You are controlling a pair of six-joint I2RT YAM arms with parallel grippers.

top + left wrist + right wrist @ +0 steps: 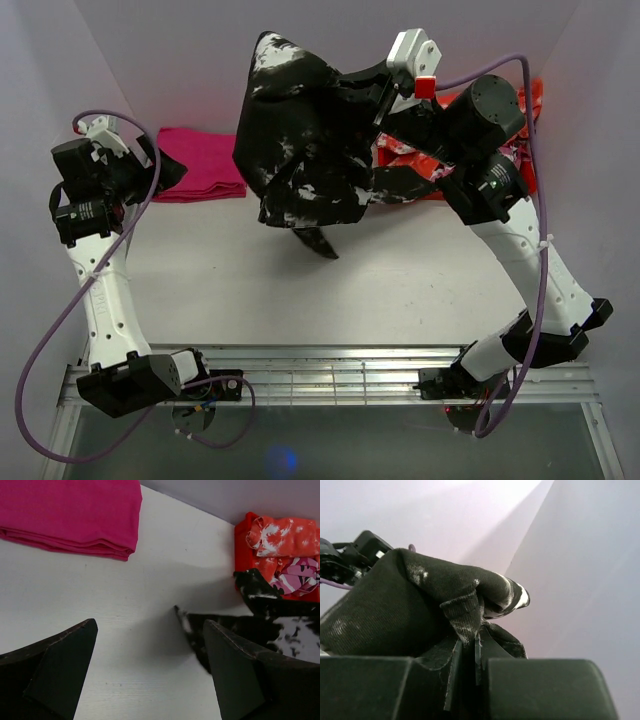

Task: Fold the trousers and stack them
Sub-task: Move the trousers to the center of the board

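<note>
Task item: the trousers (305, 140), black with white splotches, hang as a crumpled bundle over the far middle of the table (400, 290), not laid flat and not folded
Position from right gripper: the bundle hangs directly from the right gripper (467, 665) and spreads to its left and downward
Position from left gripper: the bundle lies to the right of the left gripper (150, 670); a loose dark tail shows just beside its right finger in the left wrist view
Long axis: cannot be read; the legs are bunched together, with one pointed tail hanging lowest, close to the table, contact not determinable
Nearer arm: the right arm has the cloth; the left arm is the free one, near the tail
Right gripper state: jaws clamped on a fold of the trousers
Left gripper state: jaws spread wide, holding nothing, touching nothing
Neighbours: magenta folded cloth (75, 515) at far left, apart from the bundle; orange-and-white garment (280, 535) at far right, partly overlapped by hanging fabric
Judgement: the next move likely depends on the left gripper taking the free tail so the trousers can be spread
</note>
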